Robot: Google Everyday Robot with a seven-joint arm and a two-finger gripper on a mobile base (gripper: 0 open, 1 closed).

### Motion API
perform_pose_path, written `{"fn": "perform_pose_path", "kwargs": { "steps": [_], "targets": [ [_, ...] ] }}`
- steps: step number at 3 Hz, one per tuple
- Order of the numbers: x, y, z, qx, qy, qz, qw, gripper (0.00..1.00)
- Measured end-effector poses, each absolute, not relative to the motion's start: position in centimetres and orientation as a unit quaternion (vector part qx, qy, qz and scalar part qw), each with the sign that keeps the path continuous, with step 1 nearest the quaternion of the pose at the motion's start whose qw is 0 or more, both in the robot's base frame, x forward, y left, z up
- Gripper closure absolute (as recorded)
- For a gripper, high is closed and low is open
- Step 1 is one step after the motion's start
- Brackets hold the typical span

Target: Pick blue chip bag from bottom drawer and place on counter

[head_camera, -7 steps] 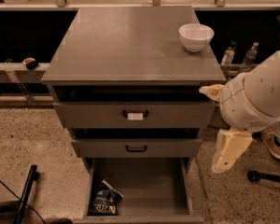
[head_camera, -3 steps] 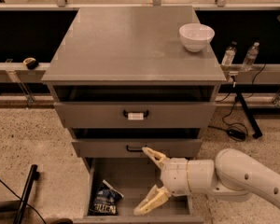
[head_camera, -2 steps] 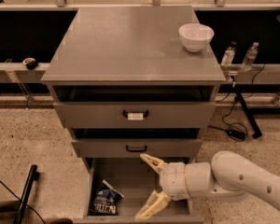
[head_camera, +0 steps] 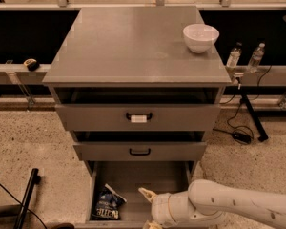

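Note:
The blue chip bag lies crumpled in the front left corner of the open bottom drawer, a plain grey box. My gripper hangs over the drawer's front middle, just right of the bag and apart from it. It is open and empty, with its upper finger pointing left and the lower one cut off by the frame's bottom edge. My pale arm reaches in from the lower right. The counter is the grey cabinet top above.
A white bowl stands on the counter's right rear. The two upper drawers with black handles stand slightly open. Two bottles and cables sit to the right of the cabinet. A black pole leans at the lower left.
My arm has swung down from beside the cabinet's right to the front of the bottom drawer. The open gripper has sunk lower and edged left toward the bag. The bag has not moved.

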State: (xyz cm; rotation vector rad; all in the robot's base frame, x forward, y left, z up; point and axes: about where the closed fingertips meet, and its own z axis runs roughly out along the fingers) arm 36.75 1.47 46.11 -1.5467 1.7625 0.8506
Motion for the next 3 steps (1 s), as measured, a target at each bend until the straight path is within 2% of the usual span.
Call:
{"fn": "perform_pose_path", "kwargs": {
  "steps": [1,2,3],
  "targets": [
    [37.9,1.2,46.2,-0.583,0.677,0.306,0.328,0.0],
    [38.9,1.5,45.1,-0.554,0.683,0.326,0.346,0.0],
    [44.7,3.5,39.6,-0.485,0.716,0.323,0.385,0.0]
  ]
}}
